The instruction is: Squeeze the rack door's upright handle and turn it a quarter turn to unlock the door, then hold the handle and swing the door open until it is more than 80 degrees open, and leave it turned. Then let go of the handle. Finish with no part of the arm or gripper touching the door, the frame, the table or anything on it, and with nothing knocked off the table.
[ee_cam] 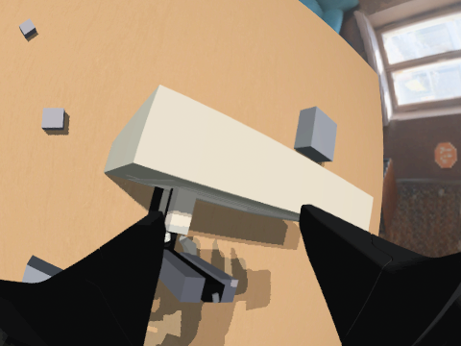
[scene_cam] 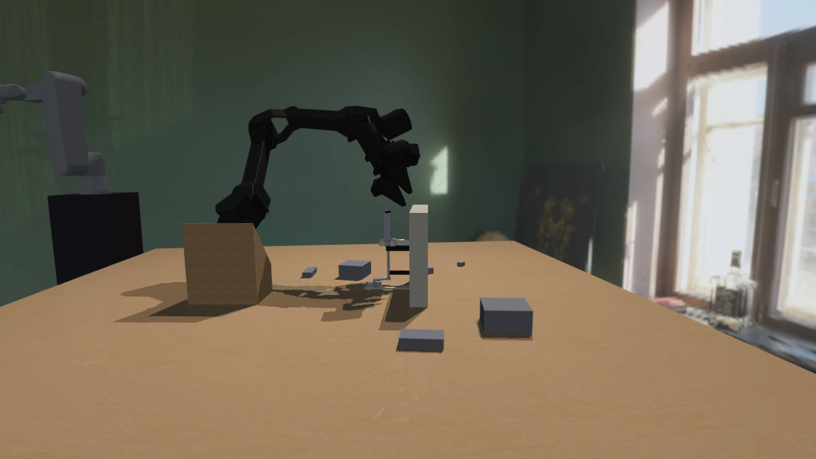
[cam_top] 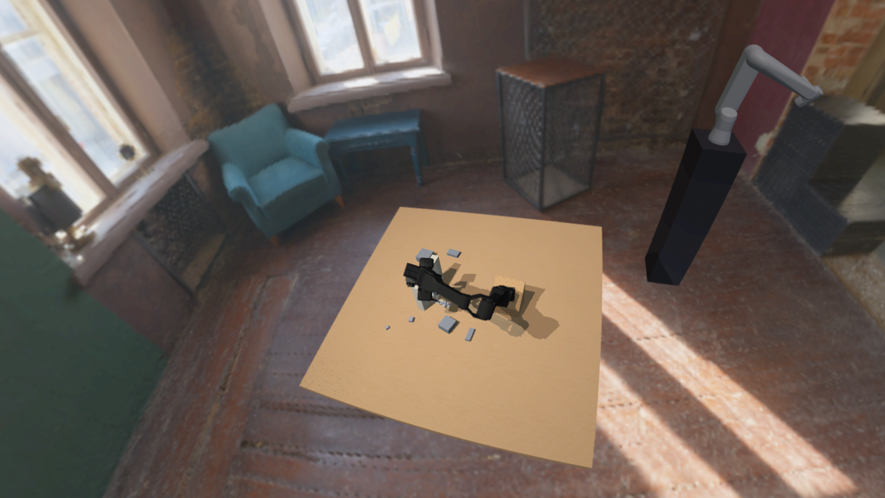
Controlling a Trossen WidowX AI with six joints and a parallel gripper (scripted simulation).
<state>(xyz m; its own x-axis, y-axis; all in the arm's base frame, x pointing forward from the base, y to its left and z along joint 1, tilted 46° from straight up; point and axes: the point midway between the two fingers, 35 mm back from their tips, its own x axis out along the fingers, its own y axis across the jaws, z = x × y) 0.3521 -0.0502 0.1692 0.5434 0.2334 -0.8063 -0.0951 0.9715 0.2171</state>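
The cream rack frame (cam_top: 423, 303) (scene_cam: 418, 262) (ee_cam: 230, 144) stands upright on the table. The grey upright handle (scene_cam: 387, 226) (ee_cam: 183, 283) stands on the robot's side of the frame; the wrist view shows its two grey halves with a black gap between. Thin rods and black bars below it join it to the frame; the door's angle cannot be told. My gripper (scene_cam: 407, 199) (ee_cam: 233, 218) is open and empty, pointing down. Its tips are just above the frame's top level in the exterior view, to the right of the handle. The arm covers much of the rack in the top view.
Several grey blocks lie around the rack, including a large one (cam_top: 447, 324) (scene_cam: 354, 269) and a small flat one (cam_top: 470, 334) (scene_cam: 308, 273) on one side, and two others (scene_cam: 505, 317) (scene_cam: 421, 340) opposite. A wooden block (scene_cam: 219, 262) bears the arm. Another arm stands on a black pedestal (cam_top: 693, 210) off the table.
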